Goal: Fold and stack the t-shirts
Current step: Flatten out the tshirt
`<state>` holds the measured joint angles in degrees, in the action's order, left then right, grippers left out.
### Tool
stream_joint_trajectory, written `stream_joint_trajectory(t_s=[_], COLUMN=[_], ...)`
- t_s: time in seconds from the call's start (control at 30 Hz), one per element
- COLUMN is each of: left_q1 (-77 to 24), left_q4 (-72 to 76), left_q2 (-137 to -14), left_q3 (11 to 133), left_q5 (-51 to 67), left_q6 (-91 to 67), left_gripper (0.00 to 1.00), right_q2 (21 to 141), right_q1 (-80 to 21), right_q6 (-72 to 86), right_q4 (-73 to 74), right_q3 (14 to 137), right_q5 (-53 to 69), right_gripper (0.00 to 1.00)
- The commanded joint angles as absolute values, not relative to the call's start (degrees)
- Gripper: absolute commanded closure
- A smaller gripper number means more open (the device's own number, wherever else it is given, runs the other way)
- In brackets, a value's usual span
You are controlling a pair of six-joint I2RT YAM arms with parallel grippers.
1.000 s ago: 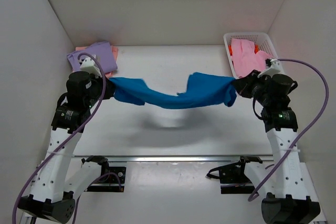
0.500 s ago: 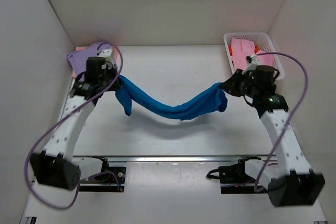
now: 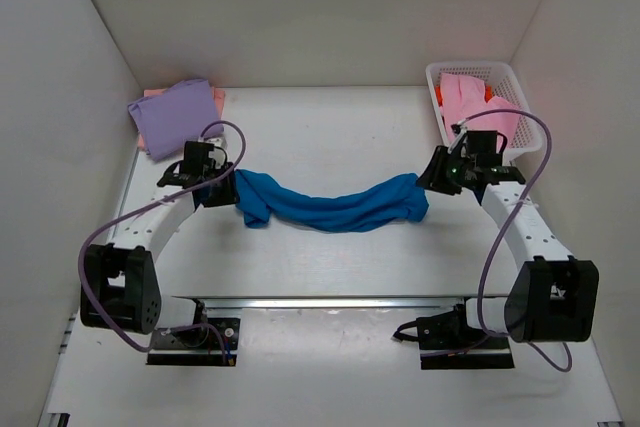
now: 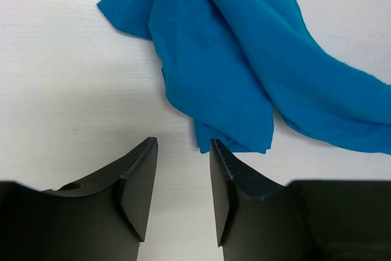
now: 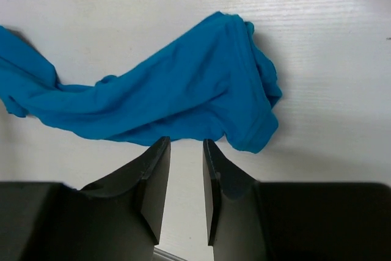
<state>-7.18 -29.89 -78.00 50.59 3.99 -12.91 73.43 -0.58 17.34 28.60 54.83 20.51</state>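
Top external view, left to right. Far back-left of the blue t-shirt [image 3: 330, 209]: folded lavender t-shirt [image 3: 175, 115]. Just off its left end: left gripper [image 3: 222, 187], jaws parted, empty. Lies bunched lengthwise on the table [image 3: 330, 137]. Just off its right end: right gripper [image 3: 432, 175], jaws parted, empty. Back-right: basket [image 3: 522, 85] holding light pink t-shirt [image 3: 470, 107].

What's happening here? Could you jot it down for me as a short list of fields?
Blue shirt: bunched on the table between both tools
Left tool: open, empty, beside its left end
Right tool: open, empty, beside its right end
Stack: lavender shirt over salmon shirt, far left
Basket: far right, holds pink shirt
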Motion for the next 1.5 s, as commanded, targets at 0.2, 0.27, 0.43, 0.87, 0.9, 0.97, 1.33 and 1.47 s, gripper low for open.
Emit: stream_joint_trajectory(t_s=[0.2,0.27,0.43,0.87,0.9,0.97,1.33,1.47], left_q1=[-10.3,-11.2,-14.8,-17.9,-17.5,-16.1,-11.5,-12.7], left_q4=[-23.7,-22.0,-16.4,-5.7,-7.1,-9.5,-23.2,-21.0], left_q2=[-74.6,-72.2,-71.3,-86.0,-85.3,-82.0,-55.1,-54.8], left_q3=[41.0,37.8,35.2,38.7,39.7,40.5,48.2,44.0], left_q5=[6.1,6.5,5.8,9.6,9.8,9.7,9.3,10.5], left_q6=[-16.8,-18.7,-22.2,-29.1,-28.8,-28.4,-27.1,-28.5], left_gripper=[0.45,0.43,0.41,1.00,1.00,1.00,1.00,0.94], right_q2=[77.2,77.6,80.2,81.5,78.7,74.1,61.0,67.2], right_q1=[-0.2,-0.1,-0.5,-2.3,-1.6,-0.1,5.7,3.9], right_q6=[17.3,17.6,19.5,21.2,21.0,21.0,19.7,20.5], right_q4=[22.1,22.1,21.1,18.4,18.4,19.0,26.3,23.2], right_q3=[47.6,46.7,44.5,42.7,42.5,42.9,46.6,43.1], right_q5=[15.5,15.2,15.5,18.0,18.4,20.0,22.3,22.3], right_gripper=[0.73,0.72,0.64,1.00,1.00,1.00,0.88,0.62])
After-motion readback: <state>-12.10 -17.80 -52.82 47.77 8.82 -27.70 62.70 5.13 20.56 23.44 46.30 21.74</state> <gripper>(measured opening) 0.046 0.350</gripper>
